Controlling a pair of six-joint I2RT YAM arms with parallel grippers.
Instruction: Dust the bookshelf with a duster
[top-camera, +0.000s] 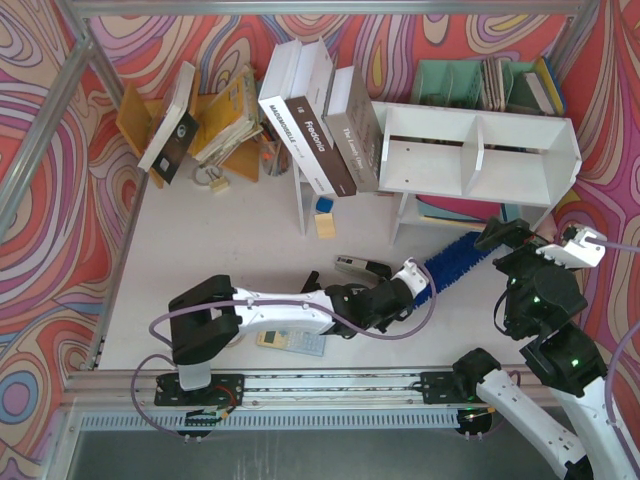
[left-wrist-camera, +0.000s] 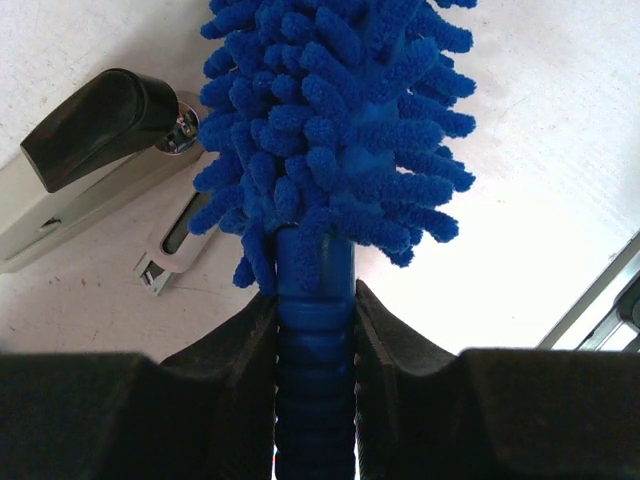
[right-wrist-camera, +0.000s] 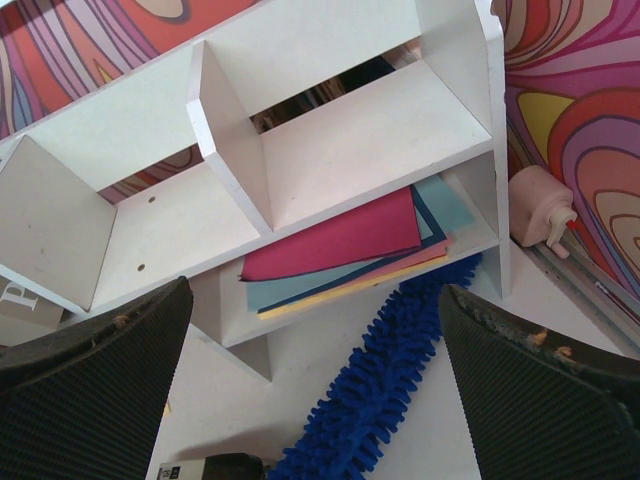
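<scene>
Left tool (left-wrist-camera: 315, 300): clenched on the duster (left-wrist-camera: 340, 130) handle, just below the fluff.
Duster: tip at the bookshelf (right-wrist-camera: 230, 150) lower tier, beside the coloured papers (right-wrist-camera: 340, 245).
Right tool (right-wrist-camera: 315, 390): released, empty.
My plan: I'd lift, then sweep flat along each compartment.

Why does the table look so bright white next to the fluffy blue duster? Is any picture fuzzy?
Left wrist view: light washes out the table right of the duster, while the left gripper looks nearly black. Right wrist view: the bookshelf is sharp and evenly lit. Top external view: clear, nothing fuzzy.
</scene>
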